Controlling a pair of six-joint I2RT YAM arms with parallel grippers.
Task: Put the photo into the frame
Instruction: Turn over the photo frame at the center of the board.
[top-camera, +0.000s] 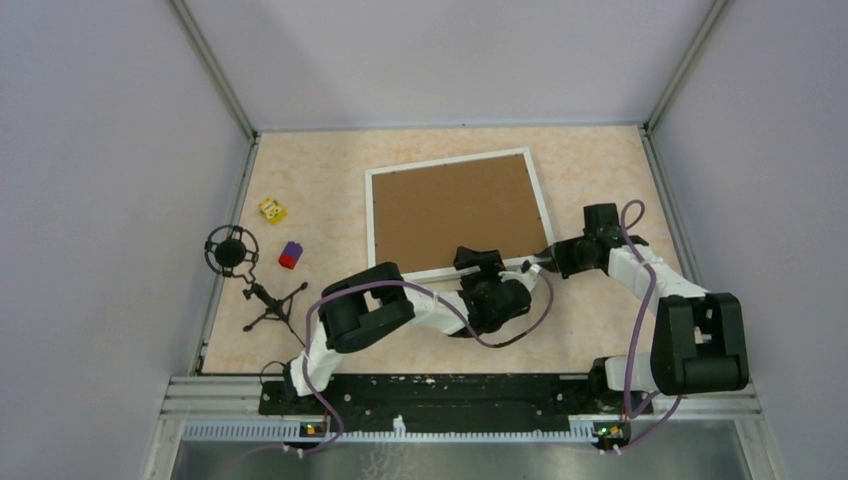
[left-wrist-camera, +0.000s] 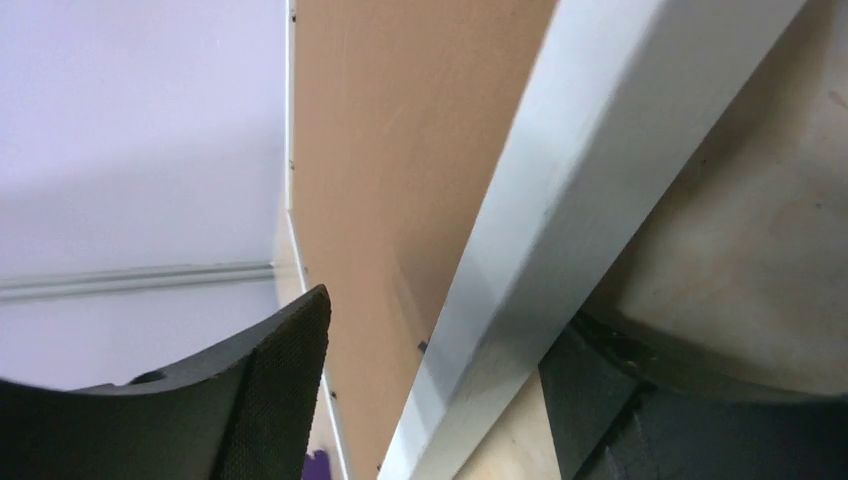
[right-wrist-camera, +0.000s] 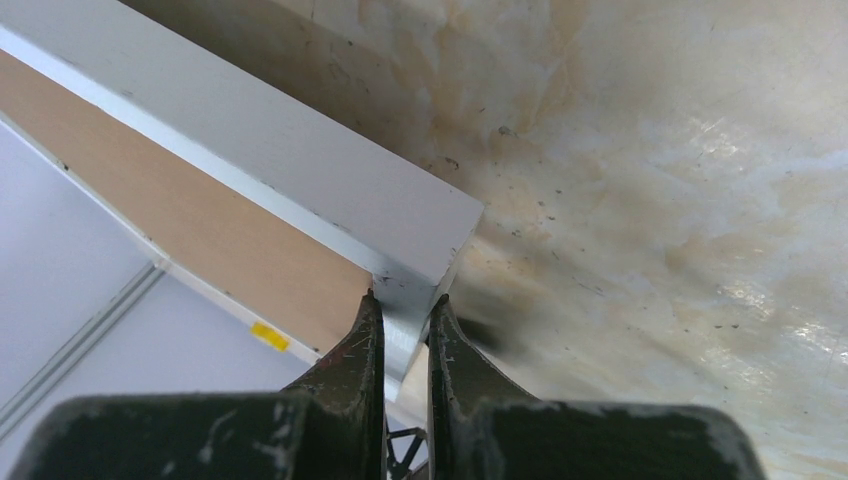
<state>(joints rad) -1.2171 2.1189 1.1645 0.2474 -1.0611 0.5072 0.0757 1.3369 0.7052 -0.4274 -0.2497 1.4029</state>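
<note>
Pinching the frame (right-wrist-camera: 300, 180) at its near right corner, right gripper (right-wrist-camera: 405, 312) holds it; left gripper (top-camera: 480, 262) straddles the near bar, jaws wide.

Yellow block (top-camera: 272, 210), purple-red block (top-camera: 290, 255), black tripod (top-camera: 265, 298) at left of table (top-camera: 600, 170).

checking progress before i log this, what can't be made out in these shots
The photo: in no view; the brown board fills the frame, hiding anything beneath it.
Left gripper fingertips: top view, hidden under its own wrist.
Yellow item by the left wall: top view, too small to identify.
</note>
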